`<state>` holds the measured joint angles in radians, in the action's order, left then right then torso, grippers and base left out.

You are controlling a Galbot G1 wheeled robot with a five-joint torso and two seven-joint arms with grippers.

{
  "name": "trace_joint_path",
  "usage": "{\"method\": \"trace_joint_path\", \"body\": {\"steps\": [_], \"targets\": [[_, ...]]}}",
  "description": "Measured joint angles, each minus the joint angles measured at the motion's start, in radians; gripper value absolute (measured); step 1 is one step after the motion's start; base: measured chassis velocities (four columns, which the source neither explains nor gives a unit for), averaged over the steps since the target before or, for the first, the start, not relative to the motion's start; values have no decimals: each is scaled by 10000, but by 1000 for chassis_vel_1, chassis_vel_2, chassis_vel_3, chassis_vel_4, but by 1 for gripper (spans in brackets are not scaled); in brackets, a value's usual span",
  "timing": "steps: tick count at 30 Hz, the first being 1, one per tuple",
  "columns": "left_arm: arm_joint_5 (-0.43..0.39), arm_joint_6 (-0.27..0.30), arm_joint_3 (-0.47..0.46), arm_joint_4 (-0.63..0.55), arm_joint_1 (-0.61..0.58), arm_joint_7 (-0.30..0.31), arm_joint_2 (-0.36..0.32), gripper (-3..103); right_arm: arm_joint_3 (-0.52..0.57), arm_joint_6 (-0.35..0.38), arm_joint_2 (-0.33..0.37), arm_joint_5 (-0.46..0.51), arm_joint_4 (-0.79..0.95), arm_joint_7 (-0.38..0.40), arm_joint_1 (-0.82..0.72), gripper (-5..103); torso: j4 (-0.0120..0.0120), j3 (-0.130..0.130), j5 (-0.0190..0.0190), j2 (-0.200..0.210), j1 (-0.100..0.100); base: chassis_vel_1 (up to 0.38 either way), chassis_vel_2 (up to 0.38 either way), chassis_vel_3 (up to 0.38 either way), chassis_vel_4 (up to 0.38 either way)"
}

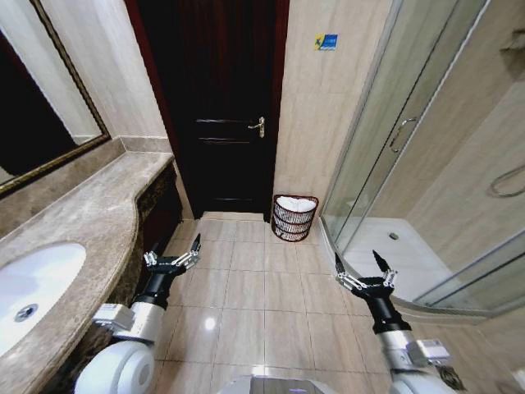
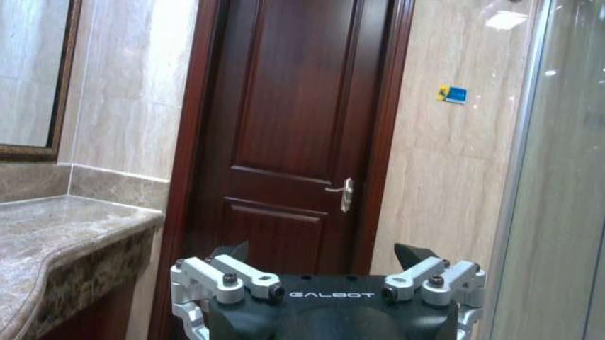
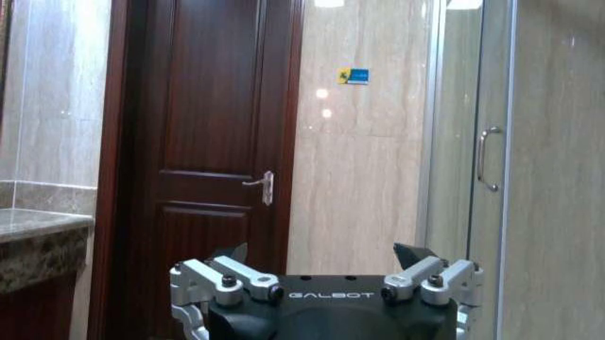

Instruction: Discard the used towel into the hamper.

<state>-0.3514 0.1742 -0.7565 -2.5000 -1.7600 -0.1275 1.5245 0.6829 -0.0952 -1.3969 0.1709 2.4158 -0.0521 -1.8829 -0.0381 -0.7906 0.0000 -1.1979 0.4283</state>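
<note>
The hamper (image 1: 294, 222), a small round dark open-weave basket, stands on the floor against the wall between the door and the shower. A white towel (image 1: 296, 203) lies bunched inside its top. My left gripper (image 1: 174, 251) hangs open and empty over the floor beside the vanity, well short of the hamper. My right gripper (image 1: 358, 263) is open and empty too, near the shower's curved edge. In the wrist views, the left gripper (image 2: 321, 251) and the right gripper (image 3: 321, 249) both face the door with their fingers spread.
A marble counter (image 1: 90, 222) with a white sink (image 1: 33, 287) runs along the left. A dark wooden door (image 1: 221, 107) stands shut ahead. The glass shower enclosure (image 1: 394, 156) takes up the right side. Glossy tiled floor (image 1: 254, 287) lies between.
</note>
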Motion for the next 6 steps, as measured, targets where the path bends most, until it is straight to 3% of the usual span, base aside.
{"method": "trace_joint_path", "body": {"steps": [6], "targets": [[0, 0, 0, 0, 0, 0, 0, 100, 0, 0, 0, 0, 0, 0, 0, 100, 0, 0, 0, 0, 0, 0, 0, 0, 0]]}}
